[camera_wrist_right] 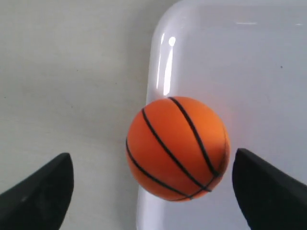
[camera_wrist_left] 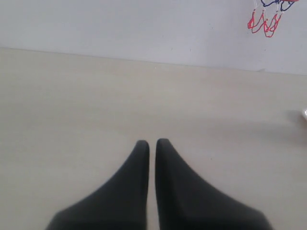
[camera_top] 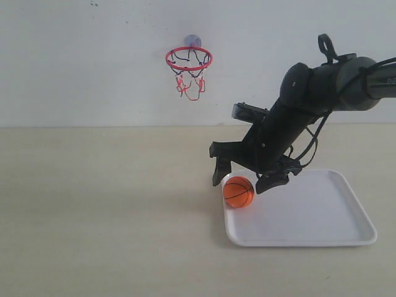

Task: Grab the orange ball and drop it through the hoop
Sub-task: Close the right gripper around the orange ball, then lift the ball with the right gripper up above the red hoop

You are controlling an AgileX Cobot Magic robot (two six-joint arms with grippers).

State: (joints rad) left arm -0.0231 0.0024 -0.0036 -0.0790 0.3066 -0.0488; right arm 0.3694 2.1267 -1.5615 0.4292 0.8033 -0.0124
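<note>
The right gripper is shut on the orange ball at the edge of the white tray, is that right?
No: the right gripper is open, fingers clear of the orange ball on both sides, as the right wrist view shows. It does lie at the edge of the white tray.

No text, brand or number is readable on the orange ball [camera_top: 238, 192], hoop [camera_top: 189, 68] or white tray [camera_top: 309, 213].
</note>
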